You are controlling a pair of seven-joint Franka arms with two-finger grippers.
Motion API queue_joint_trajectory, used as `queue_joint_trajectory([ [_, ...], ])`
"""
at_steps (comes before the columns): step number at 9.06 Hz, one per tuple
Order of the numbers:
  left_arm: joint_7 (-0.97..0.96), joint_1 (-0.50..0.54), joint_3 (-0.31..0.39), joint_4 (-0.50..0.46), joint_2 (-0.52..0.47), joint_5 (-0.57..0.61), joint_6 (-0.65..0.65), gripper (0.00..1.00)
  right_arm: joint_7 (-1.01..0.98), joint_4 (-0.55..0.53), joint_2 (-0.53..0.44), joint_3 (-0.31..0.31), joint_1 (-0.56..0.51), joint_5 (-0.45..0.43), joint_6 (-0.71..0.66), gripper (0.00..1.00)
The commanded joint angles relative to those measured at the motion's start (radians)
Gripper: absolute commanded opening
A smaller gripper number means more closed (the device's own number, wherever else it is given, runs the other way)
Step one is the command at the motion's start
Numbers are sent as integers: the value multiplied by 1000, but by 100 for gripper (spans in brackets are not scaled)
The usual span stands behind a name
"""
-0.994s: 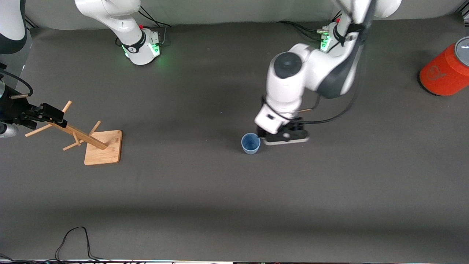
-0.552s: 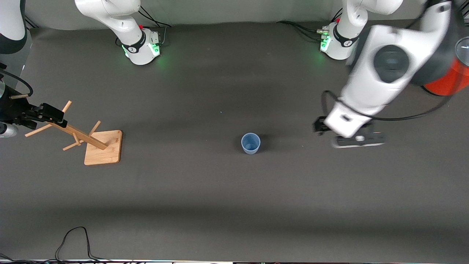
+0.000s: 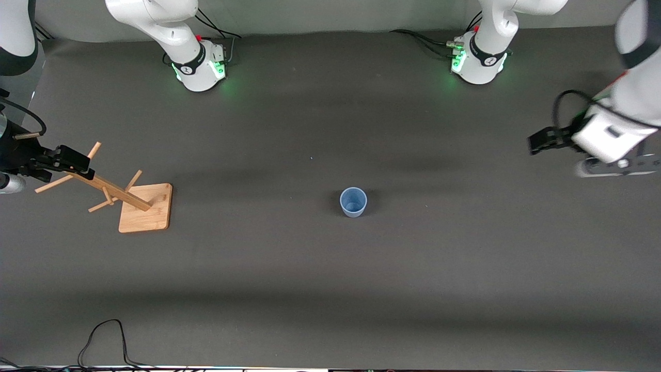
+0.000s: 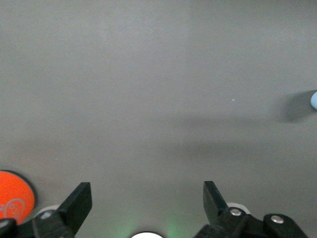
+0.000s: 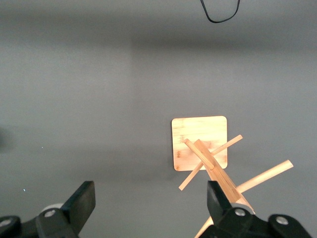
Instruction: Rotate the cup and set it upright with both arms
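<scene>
The pale-blue cup (image 3: 353,202) stands upright, mouth up, alone in the middle of the dark table. A sliver of it shows at the edge of the left wrist view (image 4: 314,100). My left gripper (image 3: 539,140) is up over the left arm's end of the table, well away from the cup. It is open and empty in its wrist view (image 4: 147,198). My right gripper (image 3: 72,160) waits over the top of the wooden rack at the right arm's end. It is open and empty (image 5: 148,198).
An upright wooden peg rack on a square base (image 3: 145,207) stands at the right arm's end and shows in the right wrist view (image 5: 199,144). An orange can (image 4: 15,196) shows in the left wrist view. A black cable (image 3: 103,330) lies at the table's near edge.
My left arm has let go of the upright cup and swung away fast toward its own end of the table. The cup stays put. The right arm has not moved.
</scene>
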Motion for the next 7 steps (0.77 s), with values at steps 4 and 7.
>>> queue_joint_trajectory([
  [4,21,260,-205,22,-34,37,-29,100,18,14,2,-1,3,4,-5,100],
  [7,10,257,-206,28,-31,27,-24,100,18,14,2,-1,3,4,-5,100],
])
